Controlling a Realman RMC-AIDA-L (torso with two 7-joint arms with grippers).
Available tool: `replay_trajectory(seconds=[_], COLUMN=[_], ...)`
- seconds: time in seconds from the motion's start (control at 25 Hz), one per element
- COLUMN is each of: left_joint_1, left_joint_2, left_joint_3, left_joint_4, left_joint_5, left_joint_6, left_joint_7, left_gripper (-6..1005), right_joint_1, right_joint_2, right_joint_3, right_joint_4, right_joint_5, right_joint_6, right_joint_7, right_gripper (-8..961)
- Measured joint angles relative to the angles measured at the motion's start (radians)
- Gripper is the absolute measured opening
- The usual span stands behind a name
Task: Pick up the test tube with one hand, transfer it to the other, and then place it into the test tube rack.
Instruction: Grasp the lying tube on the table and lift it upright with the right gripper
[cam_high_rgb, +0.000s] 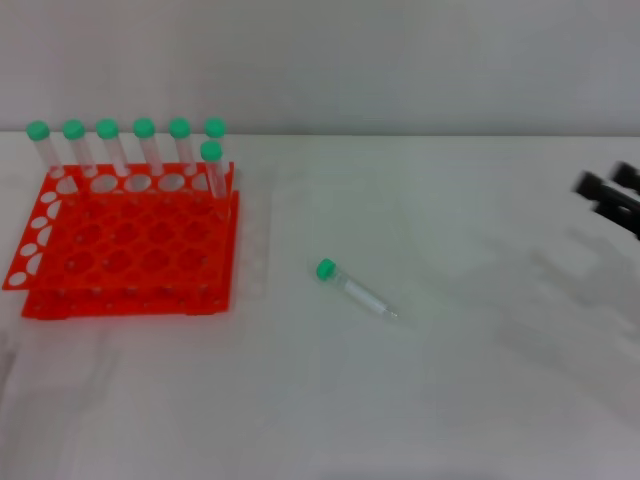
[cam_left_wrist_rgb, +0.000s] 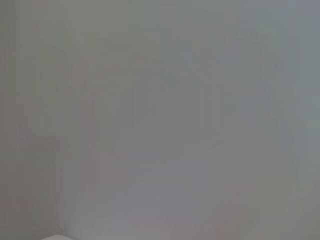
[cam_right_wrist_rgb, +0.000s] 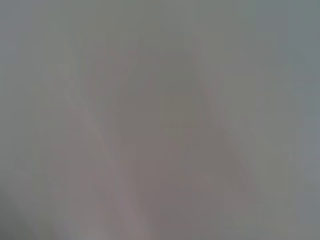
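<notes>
A clear test tube (cam_high_rgb: 356, 290) with a green cap lies on its side on the white table, near the middle, cap toward the rack. The orange-red test tube rack (cam_high_rgb: 128, 250) stands at the left. Several green-capped tubes (cam_high_rgb: 144, 150) stand upright along its far row. My right gripper (cam_high_rgb: 612, 198) shows only as black fingers at the right edge, well to the right of the lying tube and apart from it. My left gripper is out of view. Both wrist views show only a blank grey surface.
The white table (cam_high_rgb: 450, 380) stretches from the rack to the right edge. A pale wall runs along the back.
</notes>
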Motion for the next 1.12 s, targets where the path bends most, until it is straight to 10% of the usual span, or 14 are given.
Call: replay_trajectory(seconds=[0.64,1.12], left_joint_1=[-0.046,-0.055], left_joint_2=[0.003,0.006], left_joint_3=[0.001,0.001], left_joint_4=[0.003,0.003], left_joint_5=[0.001,-0.006], left_joint_6=[0.052,0.065], left_joint_7=[-0.025,-0.022], left_gripper=[879,879], right_joint_1=[0.081,0.404], right_joint_2=[0.005,0.015], right_joint_3=[-0.484,-0.953], right_joint_4=[-1.031,-1.056], right_joint_5=[-0.824,-1.362], right_joint_6=[-0.056,-0.006], right_joint_7=[1.124,1.766], right_gripper=[822,787])
